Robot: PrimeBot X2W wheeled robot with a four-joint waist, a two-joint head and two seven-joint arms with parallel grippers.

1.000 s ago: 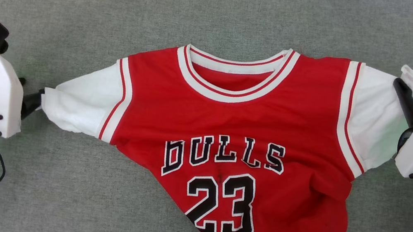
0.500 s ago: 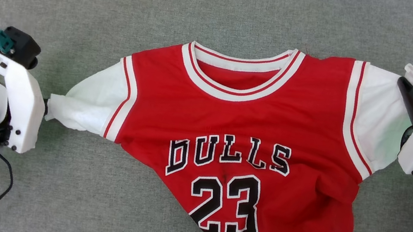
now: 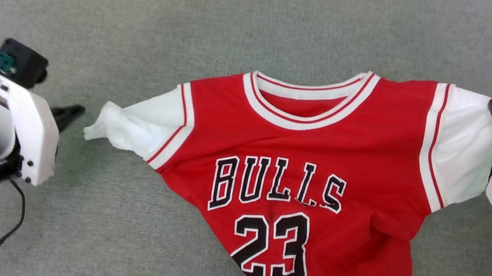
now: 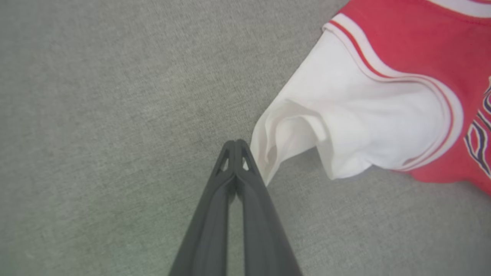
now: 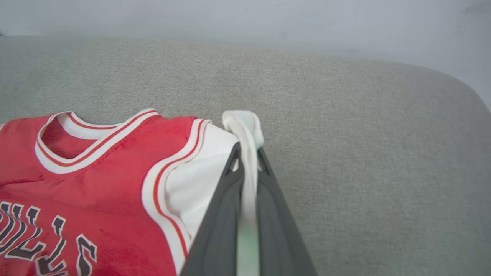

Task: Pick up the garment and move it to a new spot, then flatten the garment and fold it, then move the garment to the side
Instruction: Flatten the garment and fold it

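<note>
On the left, the left gripper (image 4: 234, 143) has its jaws clenched together with nothing between them. A second ago its tip stood at the cuff of the left sleeve (image 3: 138, 122). Now it is just beside that cuff, and the cuff lies loose and crumpled on the grey surface (image 3: 195, 24). So the closing did not take the cloth. Perhaps the cloth slipped out as the jaws met, but the pictures do not show it clearly.

In the middle, the garment (image 3: 325, 141) lies face up on the surface, its lower part still bunched.

On the right, the right gripper (image 5: 248, 151) keeps its jaws grasping the cuff of the right sleeve (image 3: 463, 139), as before.

In my judgement the flattening cannot go on with one sleeve held. The left jaws must open and take the cuff again.
</note>
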